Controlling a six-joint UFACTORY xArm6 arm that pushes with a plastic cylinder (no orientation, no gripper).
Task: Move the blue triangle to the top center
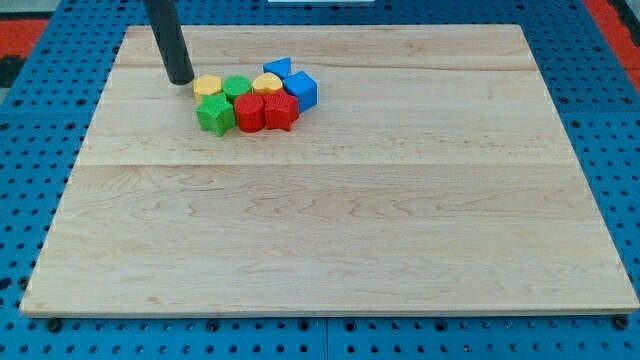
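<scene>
Rod, dark and smooth, with my tip [181,80] resting bare on the pale wooden board [330,220], grasping nothing, just at nine o'clock of the yellow hexagonal block [208,86]. Eight matte blocks cluster: two yellow, two green, two red, two blue. The blue triangle [277,68], small and wedge-shaped, sits at the cluster's one o'clock edge.

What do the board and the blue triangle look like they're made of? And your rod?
Board: pale wood, visible grain and plank seams, matte.
Blue triangle: probably painted wood or plastic; uniform colour, slight sheen.
Rod: dark, smooth, likely metal or plastic; my tip sits at the view's left of the yellow block.
</scene>
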